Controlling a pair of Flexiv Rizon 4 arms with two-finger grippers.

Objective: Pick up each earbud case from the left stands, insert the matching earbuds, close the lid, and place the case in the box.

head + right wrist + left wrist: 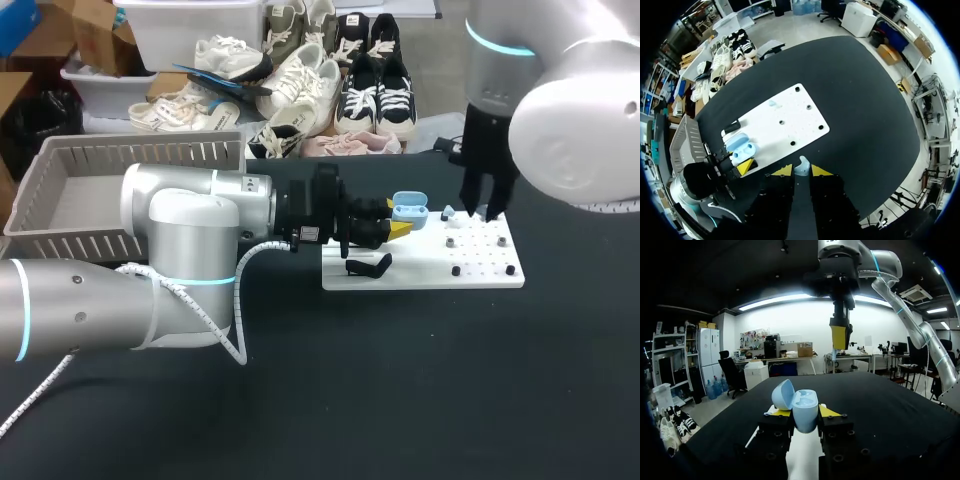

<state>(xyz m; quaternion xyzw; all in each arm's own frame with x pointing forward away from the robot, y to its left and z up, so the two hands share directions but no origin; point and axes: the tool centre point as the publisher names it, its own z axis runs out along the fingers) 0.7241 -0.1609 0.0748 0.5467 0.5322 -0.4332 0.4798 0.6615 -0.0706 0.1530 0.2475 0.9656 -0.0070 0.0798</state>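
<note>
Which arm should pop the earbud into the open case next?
Right, probably. The right claw is shut on an earbud, close by the case. The left claw is busy holding that case, lid open, so it can only keep it steady.

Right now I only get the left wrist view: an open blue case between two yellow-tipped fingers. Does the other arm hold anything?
Observer: Yes. The right wrist view shows a small pale earbud pinched between the right arm's fingers.
Operator: Where is its twin?
Observer: A small pale blue piece, likely the twin, lies on the white board.
Operator: And where is the box for my earbud case?
Observer: A grey basket stands at the head view's far left, out of your camera's sight.
</note>
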